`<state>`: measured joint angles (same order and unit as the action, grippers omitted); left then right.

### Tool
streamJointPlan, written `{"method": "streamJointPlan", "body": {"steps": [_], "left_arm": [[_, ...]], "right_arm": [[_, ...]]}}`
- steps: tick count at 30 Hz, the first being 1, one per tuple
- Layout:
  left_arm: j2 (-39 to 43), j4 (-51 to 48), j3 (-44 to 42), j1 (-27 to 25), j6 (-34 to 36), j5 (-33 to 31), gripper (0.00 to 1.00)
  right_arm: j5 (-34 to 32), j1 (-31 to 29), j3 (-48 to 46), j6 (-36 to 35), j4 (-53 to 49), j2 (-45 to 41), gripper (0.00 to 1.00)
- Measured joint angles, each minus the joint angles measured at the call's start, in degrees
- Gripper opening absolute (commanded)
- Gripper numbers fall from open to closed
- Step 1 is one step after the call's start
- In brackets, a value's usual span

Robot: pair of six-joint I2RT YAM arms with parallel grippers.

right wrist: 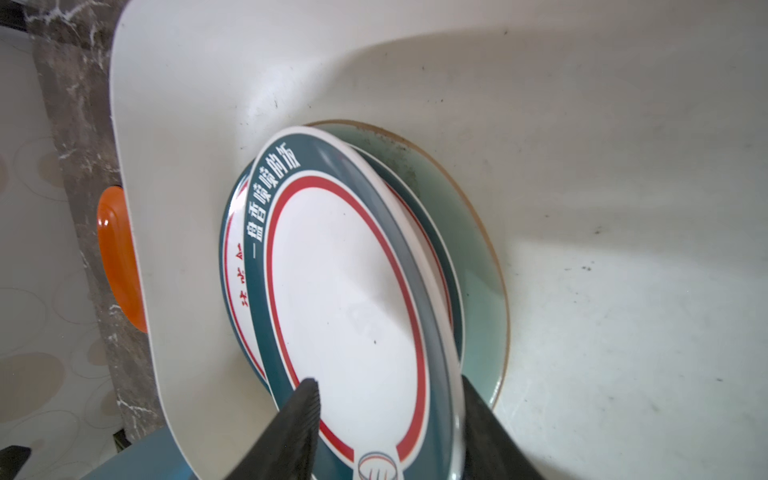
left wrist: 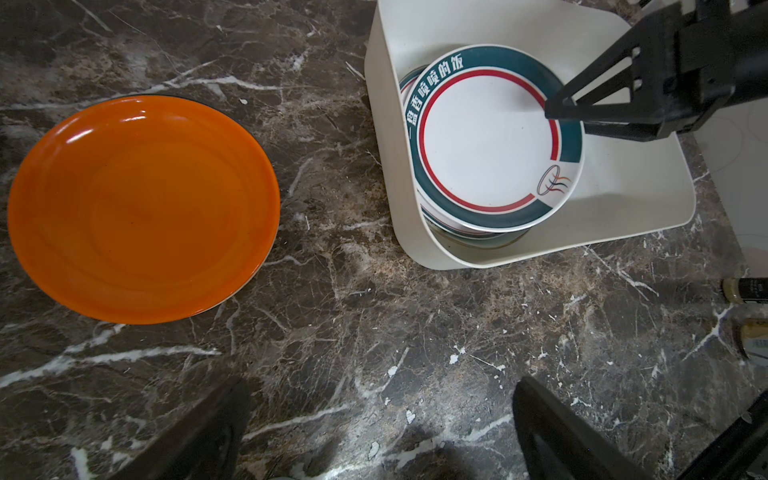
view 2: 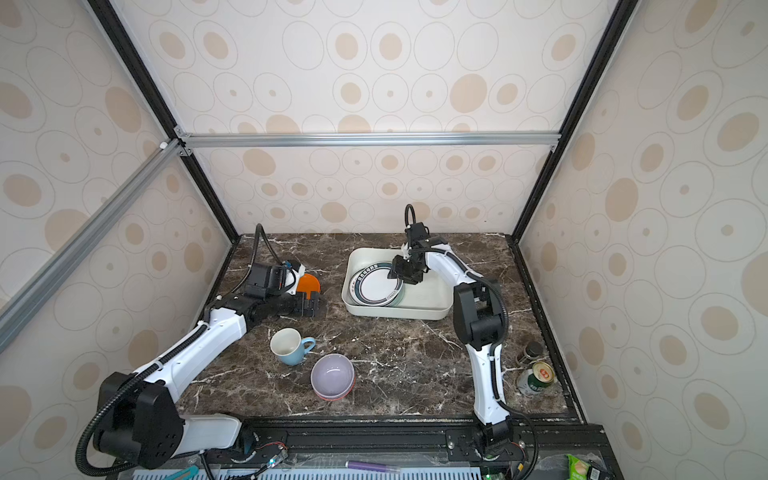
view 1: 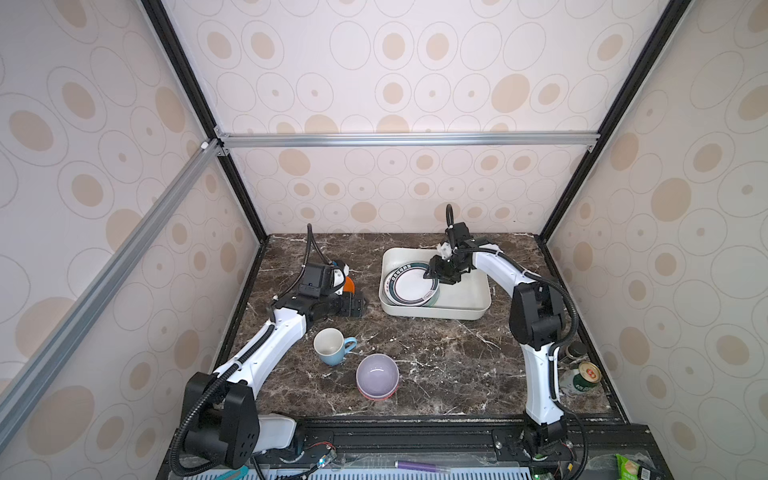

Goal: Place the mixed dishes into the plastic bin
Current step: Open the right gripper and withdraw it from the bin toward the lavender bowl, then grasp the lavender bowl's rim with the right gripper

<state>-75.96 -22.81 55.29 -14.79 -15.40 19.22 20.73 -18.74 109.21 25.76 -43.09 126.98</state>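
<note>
A green drink can [view 1: 582, 379] is sitting at the lower right of both top views, near the right edge of the marble tabletop [view 1: 436, 353]. A dark jar [view 1: 575, 350] is sitting just beside it, on its upper side. A purple pen [view 1: 419, 466] is lying along the bottom edge. A green packet [view 1: 629, 467] is showing in the bottom right corner. An aluminium rail [view 1: 407, 139] is crossing the circle-patterned wallpaper [view 1: 395, 62] at mid-height.
</note>
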Motion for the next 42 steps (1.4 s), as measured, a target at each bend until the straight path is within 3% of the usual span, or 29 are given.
{"method": "streamJointPlan", "body": {"steps": [5, 8, 14, 20, 25, 34, 42], "left_arm": [[0.00, 0.09, -0.07, 0.17, 0.00, 0.44, 0.99], [0.00, 0.13, -0.24, 0.33, 0.00, 0.83, 0.99], [0.00, 0.22, -0.44, 0.50, 0.00, 1.53, 0.99], [0.00, 0.61, -0.46, 0.66, 0.00, 1.70, 0.99], [0.00, 0.96, -0.87, 0.66, 0.00, 1.77, 0.98], [1.95, -0.79, -1.51, -2.99, -0.81, 1.49, 0.93], [17.07, -7.43, -4.68, -14.01, -6.01, -4.13, 0.91]], "right_arm": [[-2.97, -1.27, 4.72, -2.25, -4.46, 3.91, 0.56], [-4.63, -2.80, 7.48, -3.13, -7.02, 6.23, 0.67], [-9.57, -5.38, 12.41, -5.16, -11.63, 8.31, 0.68], [-13.03, -6.10, 11.39, -6.38, -12.35, 7.45, 0.68], [-14.62, -6.16, 4.24, -6.97, -11.41, 0.59, 0.68], [-12.63, -7.26, -17.64, -5.68, -5.46, -23.80, 0.66], [-12.11, -19.30, -34.01, -2.38, -0.39, -34.14, 0.60]]}}
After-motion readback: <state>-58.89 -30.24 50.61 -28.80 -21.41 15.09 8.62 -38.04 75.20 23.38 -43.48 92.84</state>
